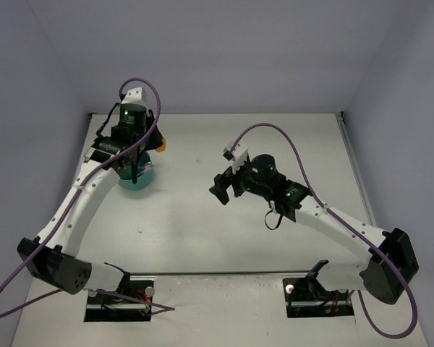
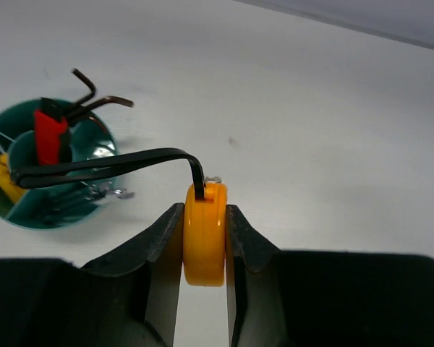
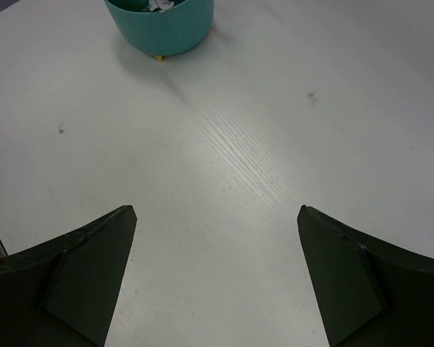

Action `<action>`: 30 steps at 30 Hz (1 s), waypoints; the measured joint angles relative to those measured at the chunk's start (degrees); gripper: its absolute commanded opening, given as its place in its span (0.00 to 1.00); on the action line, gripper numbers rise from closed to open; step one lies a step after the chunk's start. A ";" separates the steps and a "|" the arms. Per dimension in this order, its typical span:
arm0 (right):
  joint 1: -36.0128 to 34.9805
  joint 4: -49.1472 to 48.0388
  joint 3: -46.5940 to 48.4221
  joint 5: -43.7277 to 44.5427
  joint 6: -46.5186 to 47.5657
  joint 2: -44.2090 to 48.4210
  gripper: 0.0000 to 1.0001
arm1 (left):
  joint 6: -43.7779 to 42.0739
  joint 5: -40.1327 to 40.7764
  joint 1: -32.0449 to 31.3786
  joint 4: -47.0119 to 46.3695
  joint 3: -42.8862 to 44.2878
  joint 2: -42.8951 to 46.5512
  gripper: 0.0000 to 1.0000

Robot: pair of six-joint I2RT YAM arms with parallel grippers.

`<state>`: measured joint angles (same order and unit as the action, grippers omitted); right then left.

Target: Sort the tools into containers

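Observation:
My left gripper (image 2: 205,217) is shut on an orange tape measure. Its looped black strap (image 2: 108,163) reaches left over the teal tub (image 2: 94,144). In the tub stand a red-and-black folding knife (image 2: 50,134), dark hex keys (image 2: 94,101), a yellow-orange handle (image 2: 3,181) and thin silver wrenches (image 2: 105,191). From above, the left gripper (image 1: 156,144) hangs just right of and above the tub (image 1: 137,181). My right gripper (image 1: 220,189) is open over bare table, and nothing lies between its fingers (image 3: 94,253). The tub (image 3: 163,29) sits well ahead of it.
The white table (image 1: 224,231) is walled by grey panels at the back and both sides. Purple cables loop from both arms. A small dark speck (image 3: 312,96) marks the tabletop.

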<state>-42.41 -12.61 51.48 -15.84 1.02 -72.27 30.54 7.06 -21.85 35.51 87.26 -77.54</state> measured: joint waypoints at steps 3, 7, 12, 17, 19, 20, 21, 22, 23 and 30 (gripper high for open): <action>0.00 -0.10 -2.18 1.10 -1.25 0.71 0.92 | -2.83 5.04 0.94 0.55 2.16 -4.40 0.00; 0.00 0.43 -4.84 1.60 -2.59 0.76 0.91 | -5.96 8.57 3.00 0.60 3.19 -10.34 0.00; 0.00 0.75 -5.81 1.56 -3.60 0.43 0.91 | -9.09 10.18 6.81 -1.67 3.13 -14.88 0.00; 0.00 0.74 -5.85 1.29 -3.85 -0.03 0.91 | -10.68 9.64 9.50 -3.40 3.27 -17.79 0.00; 0.00 0.77 -5.86 1.20 -3.85 -0.09 0.91 | -10.84 9.38 9.88 -3.58 3.26 -19.12 0.00; 0.00 0.77 -5.86 1.20 -3.85 -0.11 0.91 | -10.84 9.22 9.88 -3.65 3.26 -19.82 0.00; 0.00 0.77 -5.87 1.20 -3.85 -0.12 0.91 | -10.84 9.06 9.88 -3.74 3.22 -20.47 0.00; 0.00 0.77 -5.90 1.20 -3.85 -0.15 0.91 | -10.82 8.92 9.88 -3.85 3.13 -21.07 0.00; 0.00 0.77 -5.92 1.20 -3.85 -0.22 0.91 | -10.82 8.85 9.88 -4.10 2.86 -21.50 0.00; 0.00 0.82 -5.99 0.68 -3.82 -1.50 0.91 | -11.01 8.87 9.86 -7.10 -2.29 -22.12 0.00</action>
<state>-42.41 -11.79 45.49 -15.15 -2.81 -73.76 19.54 15.92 -11.99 28.41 84.97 -99.66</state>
